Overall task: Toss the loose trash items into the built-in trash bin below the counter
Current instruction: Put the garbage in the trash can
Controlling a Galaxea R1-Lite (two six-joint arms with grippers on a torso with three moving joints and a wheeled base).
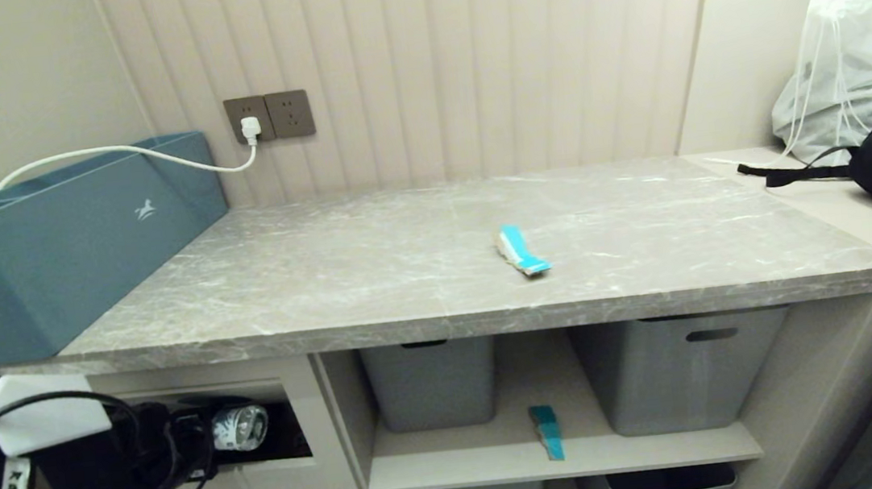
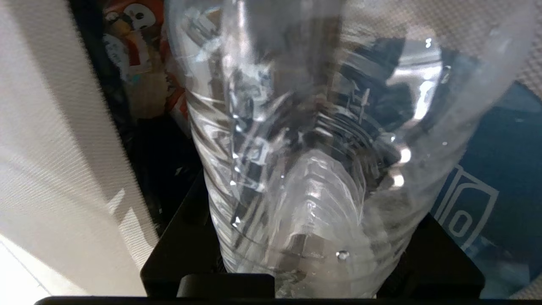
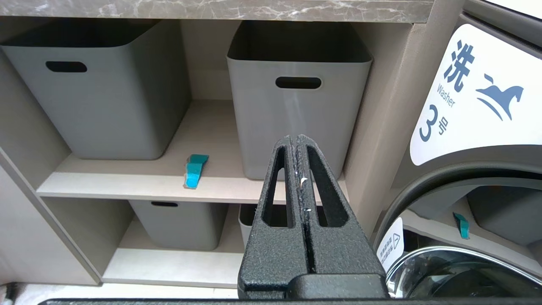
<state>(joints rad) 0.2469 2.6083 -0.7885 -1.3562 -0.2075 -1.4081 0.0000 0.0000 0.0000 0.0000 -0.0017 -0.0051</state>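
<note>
Already at the bin: left gripper (image 1: 182,449) sits low on the near left, jaws part-open and clamped around the clear bottle (image 1: 239,427), whose long axis points straight into the dark trash bin opening (image 1: 286,438) under the counter (image 1: 444,324). Letting go looks like the next call. Right gripper (image 3: 300,169) is pressed closed, empty, facing the shelves on the right. One teal wrapper (image 1: 522,252) lies on the counter, another wrapper on the shelf (image 1: 546,431).

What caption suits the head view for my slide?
Left gripper pushes the clear bottle into the bin opening; one teal wrapper remains on the counter.
</note>
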